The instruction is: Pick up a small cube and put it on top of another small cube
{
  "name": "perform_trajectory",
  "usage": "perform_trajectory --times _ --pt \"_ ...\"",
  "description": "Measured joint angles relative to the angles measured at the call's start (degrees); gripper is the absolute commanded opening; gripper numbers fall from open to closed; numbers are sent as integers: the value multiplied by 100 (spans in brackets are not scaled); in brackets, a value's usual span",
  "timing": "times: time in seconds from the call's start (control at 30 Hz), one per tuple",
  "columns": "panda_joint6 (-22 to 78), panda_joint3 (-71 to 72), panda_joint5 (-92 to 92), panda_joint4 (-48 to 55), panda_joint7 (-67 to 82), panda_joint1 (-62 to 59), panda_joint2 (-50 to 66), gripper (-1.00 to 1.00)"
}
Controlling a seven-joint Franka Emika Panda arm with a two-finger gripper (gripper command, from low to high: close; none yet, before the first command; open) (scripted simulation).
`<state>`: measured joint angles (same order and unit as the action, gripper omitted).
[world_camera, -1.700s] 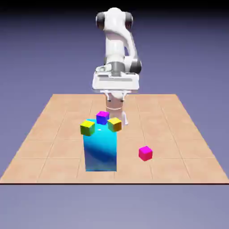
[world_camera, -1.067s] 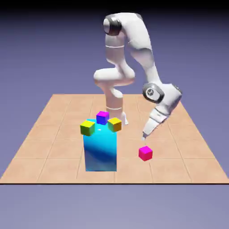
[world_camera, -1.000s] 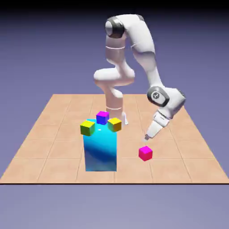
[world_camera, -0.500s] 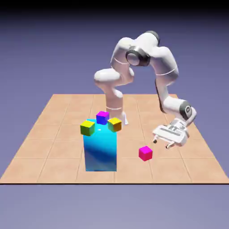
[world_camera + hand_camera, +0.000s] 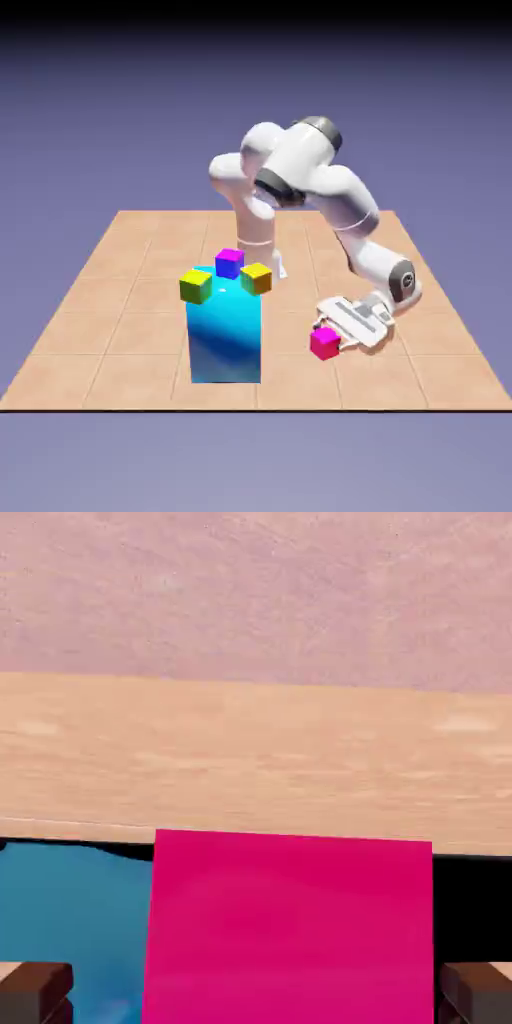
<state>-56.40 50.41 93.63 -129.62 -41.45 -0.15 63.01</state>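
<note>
the claw (image 5: 256,994), spread wide, has the pink cube (image 5: 290,927) on the bench (image 5: 420,385) between its tips, off-centre; closing now could nudge or twist it.

The white, jointed robot arm (image 5: 340,200) arches over toward the exterior view's right, its white two-finger gripper (image 5: 331,335) low and tilted, grey fingertips (image 5: 36,992) spread wide!

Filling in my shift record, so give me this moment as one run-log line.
gripper: open, fingertips either side of magenta cube | magenta cube: on table, not lifted | stacking: not yet done
</note>
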Motion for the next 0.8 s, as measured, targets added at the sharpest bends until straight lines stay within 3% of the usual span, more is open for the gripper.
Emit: perform_trajectory --times 0.07,0.1,0.63,0.8 --pt "324 277 335 -18 -19 -415 325 0" --pt "449 384 464 -25 -27 -575 450 -100" --pt "-1796 -1570 -1859 93 88 2300 -1827 -100" --pt "-2176 -2608 -2033 -16 -273 2701 -2734 -100"
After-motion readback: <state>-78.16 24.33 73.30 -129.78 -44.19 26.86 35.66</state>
